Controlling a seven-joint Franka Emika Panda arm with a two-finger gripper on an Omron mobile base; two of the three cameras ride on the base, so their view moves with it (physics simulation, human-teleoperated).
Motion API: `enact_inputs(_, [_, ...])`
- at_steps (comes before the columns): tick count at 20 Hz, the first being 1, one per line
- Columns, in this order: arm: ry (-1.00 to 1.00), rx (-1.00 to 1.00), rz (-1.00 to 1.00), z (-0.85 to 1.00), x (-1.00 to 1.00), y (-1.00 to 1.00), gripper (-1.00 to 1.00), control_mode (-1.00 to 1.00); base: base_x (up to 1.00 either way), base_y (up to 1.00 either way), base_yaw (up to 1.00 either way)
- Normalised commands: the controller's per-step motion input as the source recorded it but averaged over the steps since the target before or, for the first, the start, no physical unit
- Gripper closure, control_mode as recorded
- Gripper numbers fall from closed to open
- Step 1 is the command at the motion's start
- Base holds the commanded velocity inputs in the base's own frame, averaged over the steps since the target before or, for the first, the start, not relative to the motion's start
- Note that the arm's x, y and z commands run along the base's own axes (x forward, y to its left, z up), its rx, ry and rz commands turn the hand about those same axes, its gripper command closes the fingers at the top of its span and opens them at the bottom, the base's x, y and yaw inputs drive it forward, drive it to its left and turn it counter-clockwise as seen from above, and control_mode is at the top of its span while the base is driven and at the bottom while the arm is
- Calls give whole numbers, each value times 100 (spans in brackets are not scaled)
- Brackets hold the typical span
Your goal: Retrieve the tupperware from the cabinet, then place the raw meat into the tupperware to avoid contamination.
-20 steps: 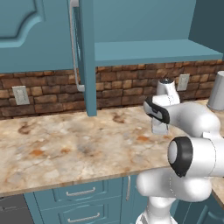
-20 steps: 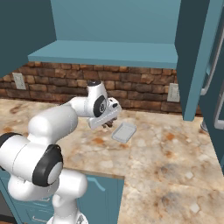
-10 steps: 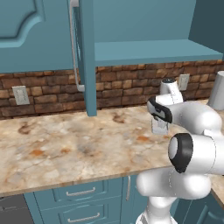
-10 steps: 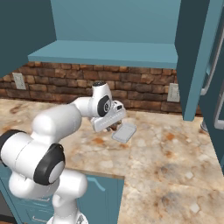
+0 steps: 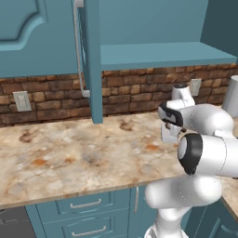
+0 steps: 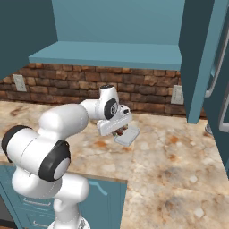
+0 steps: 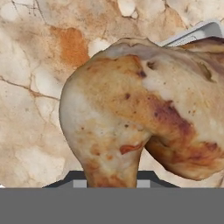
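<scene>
The gripper [image 6: 120,132] is hanging low over the marble desk [image 6: 179,170], and its jaws are standing partly closed around the raw meat [image 7: 140,118], gripping the narrow end of the curled brown-and-tan lump. In the hand view the meat is bulging up from the 6 o'clock edge, and a pale corner of the tupperware [image 7: 199,33] is peeking out behind it toward 1 o'clock. In the right base view the meat [image 6: 120,132] is showing as a small dark-red bit under the hand, right at the near rim of the tupperware [image 6: 128,136], which is lying flat on the desk just toward 4 o'clock from the hand. Whether the meat is touching the container I cannot tell. The cabinet [image 5: 153,28] is standing open above, its shelf [image 6: 112,56] bare in the part that is showing, with one door [image 5: 90,60] swung out edge-on at 11 o'clock from the arm in the left base view. A grey cylinder [image 5: 231,95] is standing on the desk at the 3 o'clock edge of that view.
</scene>
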Motion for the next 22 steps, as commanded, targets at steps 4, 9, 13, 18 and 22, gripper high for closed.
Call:
enact_inputs(4, [0, 0, 2, -11, 0, -34, 100, -100, 0, 0, 0])
enact_inputs(9, [1, 0, 3, -5, 3, -16, 100, -100, 0, 0, 0])
enact_inputs(13, [6, 0, 9, -7, 16, 0, 100, -100, 0, 0, 0])
enact_inputs(18, [5, 0, 13, -15, 18, 0, 100, -100, 0, 0, 0])
enact_inputs(22, [3, -2, 11, -13, 12, -6, 100, -100, 0, 0, 0])
